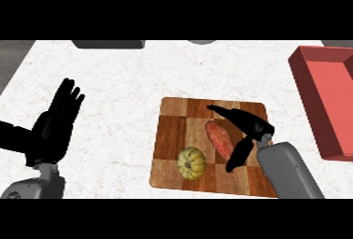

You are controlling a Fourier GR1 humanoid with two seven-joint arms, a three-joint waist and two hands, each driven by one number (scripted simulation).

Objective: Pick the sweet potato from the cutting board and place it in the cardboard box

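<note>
An orange-red sweet potato (219, 137) lies on the wooden cutting board (178, 116), right of the board's middle. My right hand (250, 127) hovers over the potato's right side, its fingers spread: one points up-left past the potato's top, another reaches down beside its lower end. Nothing is gripped. The reddish box (324, 100) stands at the right edge of the counter, open at the top. At the left, well away from the board, my left hand (55, 123) rests open with its fingers up.
A small yellow-green squash (192, 162) sits on the board's lower left part, close to the potato's lower end. A dark grey object (109, 44) and a round grey thing (200, 42) lie at the counter's far edge.
</note>
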